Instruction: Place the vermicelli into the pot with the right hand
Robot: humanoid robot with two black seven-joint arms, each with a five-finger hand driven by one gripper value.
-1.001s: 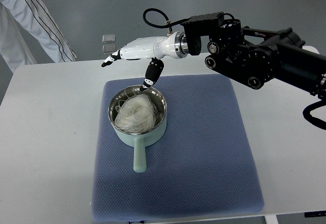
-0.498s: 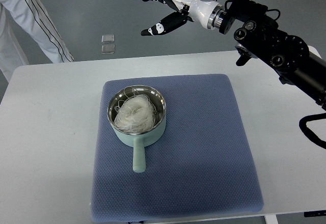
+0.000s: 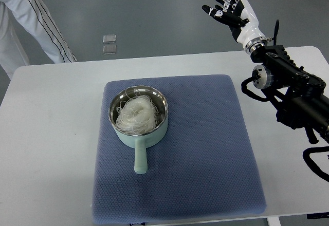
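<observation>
Vermicelli (image 3: 135,113) sits in the pot (image 3: 160,129), a pale tangled nest filling the steel bowl left of centre, with a few loose strands curling up against the rim. The pot is mint green outside, and its handle (image 3: 140,160) points straight down toward the bottom of the frame. It stands on the upper left part of a blue mat (image 3: 205,149), and the mat covers the middle of a white table (image 3: 46,149).

Further back, along the right edge, the black right arm (image 3: 290,90) rises from the lower right toward the top. And up there, in the upper right of the frame, the right hand (image 3: 237,11) is held high, past the table's far edge and well apart from the pot. Its fingers (image 3: 225,1) are spread wide and carry nothing.

Beyond the table, on the grey floor, two small clear squares (image 3: 109,43) lie at upper left. In the top left corner stands a person's white trouser leg (image 3: 31,25) with a dark stripe.
</observation>
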